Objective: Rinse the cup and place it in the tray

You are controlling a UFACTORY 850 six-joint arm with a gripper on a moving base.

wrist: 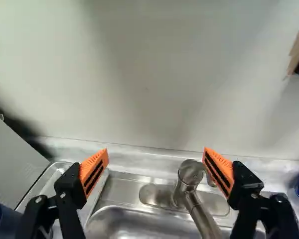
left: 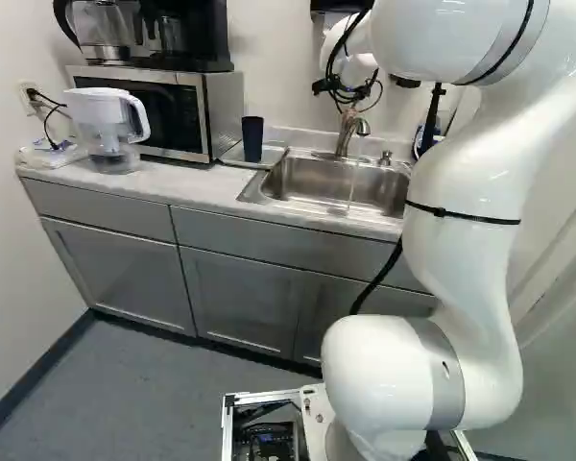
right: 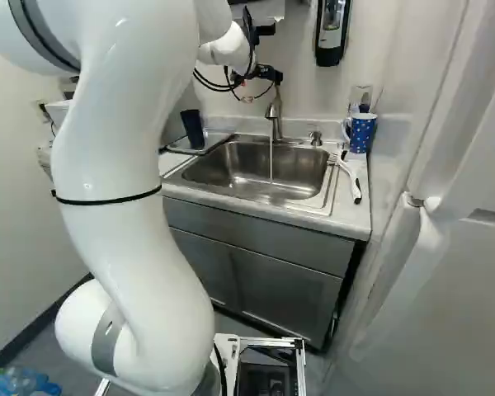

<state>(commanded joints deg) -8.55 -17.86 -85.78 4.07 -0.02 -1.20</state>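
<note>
The dark cup (left: pixel 252 139) stood in the tray (left: pixel 273 153) on the counter (left: pixel 187 182) beside the sink (right: pixel 223 167)—between sink and microwave (left: pixel 163 108). Water (right: pixel 271 161) ran into the sink; above its back edge, the gripper (right: pixel 268 75) hung, fingers spread wide—a dotted mug (right: pixel 360 132) stood on its opposite side.

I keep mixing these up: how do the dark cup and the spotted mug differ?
The dark cup is plain; the mug is blue with white spots. The mug has a handle; the cup shows none. The cup stands on the tray, the mug on the counter. Both stand beside the sink.
</note>
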